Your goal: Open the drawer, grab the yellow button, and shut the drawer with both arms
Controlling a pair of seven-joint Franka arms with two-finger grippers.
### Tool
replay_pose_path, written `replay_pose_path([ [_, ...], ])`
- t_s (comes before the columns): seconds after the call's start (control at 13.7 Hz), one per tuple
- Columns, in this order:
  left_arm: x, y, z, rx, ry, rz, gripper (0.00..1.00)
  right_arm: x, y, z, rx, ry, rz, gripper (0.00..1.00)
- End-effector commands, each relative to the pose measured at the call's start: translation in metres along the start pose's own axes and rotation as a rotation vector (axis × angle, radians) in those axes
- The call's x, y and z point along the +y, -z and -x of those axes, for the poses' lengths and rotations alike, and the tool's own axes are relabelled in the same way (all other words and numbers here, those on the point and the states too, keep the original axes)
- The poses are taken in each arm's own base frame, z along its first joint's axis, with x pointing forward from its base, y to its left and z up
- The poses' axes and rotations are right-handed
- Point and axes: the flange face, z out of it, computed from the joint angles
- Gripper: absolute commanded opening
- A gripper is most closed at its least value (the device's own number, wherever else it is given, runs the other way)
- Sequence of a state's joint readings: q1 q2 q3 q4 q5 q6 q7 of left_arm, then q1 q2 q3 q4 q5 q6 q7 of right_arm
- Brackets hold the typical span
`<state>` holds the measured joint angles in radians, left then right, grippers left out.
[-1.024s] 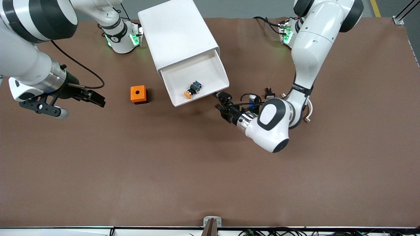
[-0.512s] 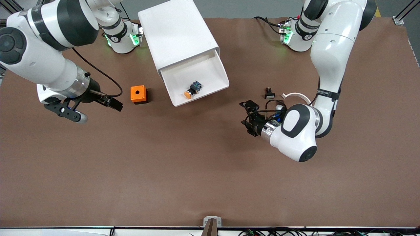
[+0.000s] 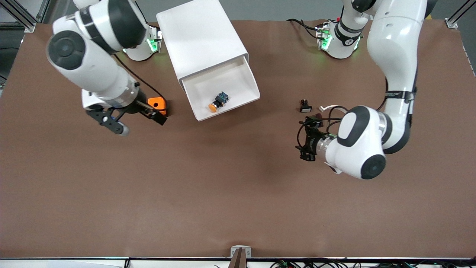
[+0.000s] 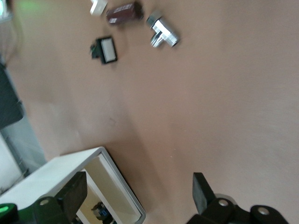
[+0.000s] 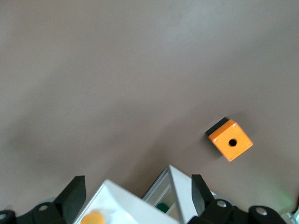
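While the drawer (image 3: 222,93) stands pulled out of the cabinet (image 3: 200,39), the button (image 3: 217,102) is seen lying inside it; both the left gripper (image 3: 305,139) and right gripper (image 3: 139,119) are held spread and empty beside the cabinet.

Even overhead light falls on the brown table (image 3: 208,193) — shadows are soft, and the white cabinet (image 3: 202,41) is bright without glare. Both wrist views are blurred — the left more washed out.

Glossy white arms (image 3: 394,56), black bands, black cables, green base lights
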<state>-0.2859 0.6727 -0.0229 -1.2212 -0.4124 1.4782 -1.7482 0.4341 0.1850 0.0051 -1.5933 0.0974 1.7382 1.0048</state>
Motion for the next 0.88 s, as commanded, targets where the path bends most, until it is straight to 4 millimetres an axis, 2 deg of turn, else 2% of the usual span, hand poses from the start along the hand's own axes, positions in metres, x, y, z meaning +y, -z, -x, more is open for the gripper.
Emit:
replay_pose_path([
  [0.0,-0.02,0.035,-0.009,0.074,-0.062,0.058,0.99,-0.032,-0.015,0.036,-0.015,-0.061,-0.025,1.0],
  [0.37,-0.04,0.063,-0.01,0.168,-0.287,0.097,0.99,-0.086,-0.07,0.099,-0.015,-0.053,-0.032,1.0],
  [0.59,-0.046,0.078,-0.017,0.184,-0.403,0.11,0.99,-0.096,-0.094,0.125,-0.023,-0.013,-0.013,1.0],
  [0.8,-0.051,0.086,-0.02,0.242,-0.517,0.106,0.99,-0.094,-0.112,0.141,-0.056,-0.006,0.004,1.0],
])
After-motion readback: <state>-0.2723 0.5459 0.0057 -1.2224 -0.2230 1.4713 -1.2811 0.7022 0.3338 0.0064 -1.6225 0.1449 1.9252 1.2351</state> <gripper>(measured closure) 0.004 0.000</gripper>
